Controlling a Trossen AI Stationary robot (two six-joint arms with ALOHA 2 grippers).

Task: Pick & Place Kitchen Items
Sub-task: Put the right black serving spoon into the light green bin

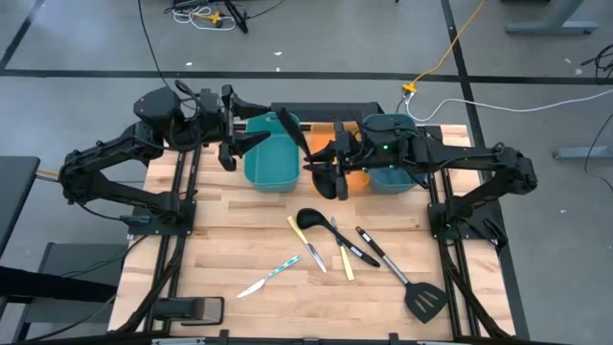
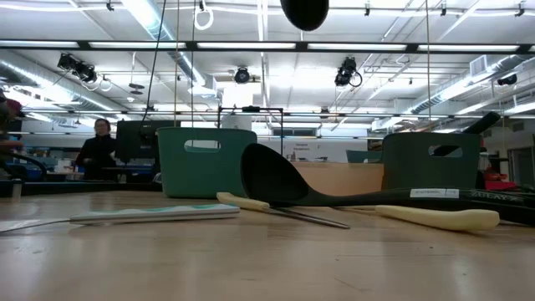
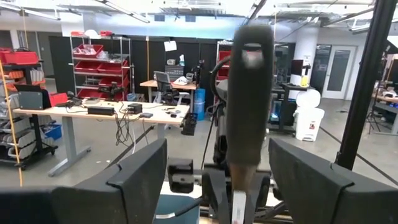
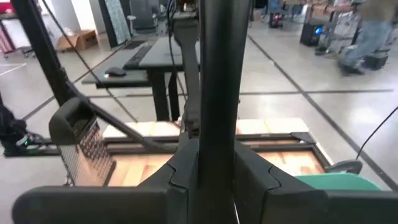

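My right gripper (image 1: 324, 161) hangs above the orange tray (image 1: 356, 179), shut on a black long-handled utensil (image 1: 299, 137). The utensil's rounded head (image 2: 305, 12) hangs high over the table. My left gripper (image 1: 259, 123) is open above the left teal bin (image 1: 268, 161). Its fingers (image 3: 134, 180) stand on either side of the handle's free end (image 3: 250, 68) without touching it. More kitchen items lie on the near part of the table: a black ladle (image 1: 311, 218), several small knives (image 1: 305, 240) and a black spatula (image 1: 412, 287). My right gripper pinches the utensil's handle (image 4: 217, 134) between its two fingers, on the part nearer the head. The fingers come about level from the table's right and lie across the handle. The utensil is lifted clear and nearly upright, head down, free end toward my left gripper.
A second teal bin (image 1: 393, 158) stands right of the orange tray. A light-blue-handled knife (image 1: 271, 276) lies near the front left. Bare wood shows left of the knives (image 1: 220, 240). A person (image 2: 99, 146) stands in the room beyond the table.
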